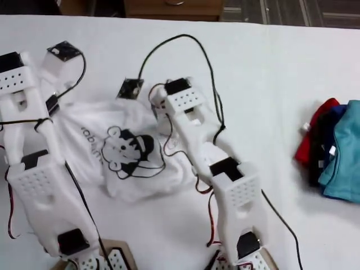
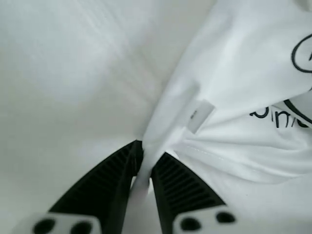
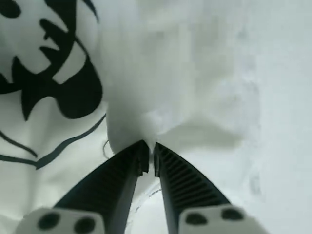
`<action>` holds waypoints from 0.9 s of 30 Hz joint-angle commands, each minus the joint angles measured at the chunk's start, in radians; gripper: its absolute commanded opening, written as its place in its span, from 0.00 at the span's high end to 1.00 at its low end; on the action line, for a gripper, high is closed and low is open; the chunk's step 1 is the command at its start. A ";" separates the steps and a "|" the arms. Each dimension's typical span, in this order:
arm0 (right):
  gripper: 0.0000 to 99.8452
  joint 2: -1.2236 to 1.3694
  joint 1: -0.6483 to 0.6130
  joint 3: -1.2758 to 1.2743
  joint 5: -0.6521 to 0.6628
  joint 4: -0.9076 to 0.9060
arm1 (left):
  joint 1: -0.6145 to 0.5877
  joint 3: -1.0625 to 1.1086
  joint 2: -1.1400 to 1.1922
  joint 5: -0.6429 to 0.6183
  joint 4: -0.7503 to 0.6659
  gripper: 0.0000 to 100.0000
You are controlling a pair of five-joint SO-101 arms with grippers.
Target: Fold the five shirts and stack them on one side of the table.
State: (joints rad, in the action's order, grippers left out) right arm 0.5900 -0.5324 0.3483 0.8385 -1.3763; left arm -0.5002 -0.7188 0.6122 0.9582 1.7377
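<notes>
Shirt (image 1: 129,180) (one, white) is pinched by left tool (image 2: 145,163) and right tool (image 3: 150,157).

A white table (image 1: 281,67) takes up nearly the whole high view, its surface matte and plain. Beyond its far edge stands a brown wooden cabinet (image 1: 169,10) with a metal handle (image 1: 175,2) at its top. To the right of the cabinet lies a grey floor (image 1: 292,11) marked with paler stripes. The light is even and soft, and shadows on the tabletop are faint.
</notes>
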 commanded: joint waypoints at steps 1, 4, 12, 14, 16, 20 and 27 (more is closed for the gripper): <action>0.85 -0.041 -0.010 0.058 -0.031 -0.065 | -0.011 -0.045 -0.008 0.006 0.012 0.98; 0.75 -0.061 -0.010 0.058 0.006 -0.116 | -0.011 -0.045 -0.008 0.006 0.012 0.98; 0.74 -0.059 -0.093 0.054 0.015 -0.202 | -0.011 -0.045 -0.008 0.006 0.008 0.98; 0.74 -0.058 -0.117 0.048 0.015 -0.176 | -0.011 -0.045 -0.008 0.006 0.008 0.98; 0.74 -0.058 -0.133 0.011 0.017 -0.136 | -0.011 -0.045 -0.008 0.008 0.008 0.98; 0.74 -0.058 -0.137 -0.103 0.017 -0.053 | -0.012 -0.045 -0.008 0.008 0.008 0.98; 0.74 -0.064 -0.096 -0.183 0.018 0.041 | -0.012 -0.045 -0.008 0.008 0.008 0.98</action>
State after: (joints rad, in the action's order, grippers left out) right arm 0.5808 -0.6567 0.1688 0.8477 -1.3594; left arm -0.5002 -0.7188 0.6122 0.9582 1.7377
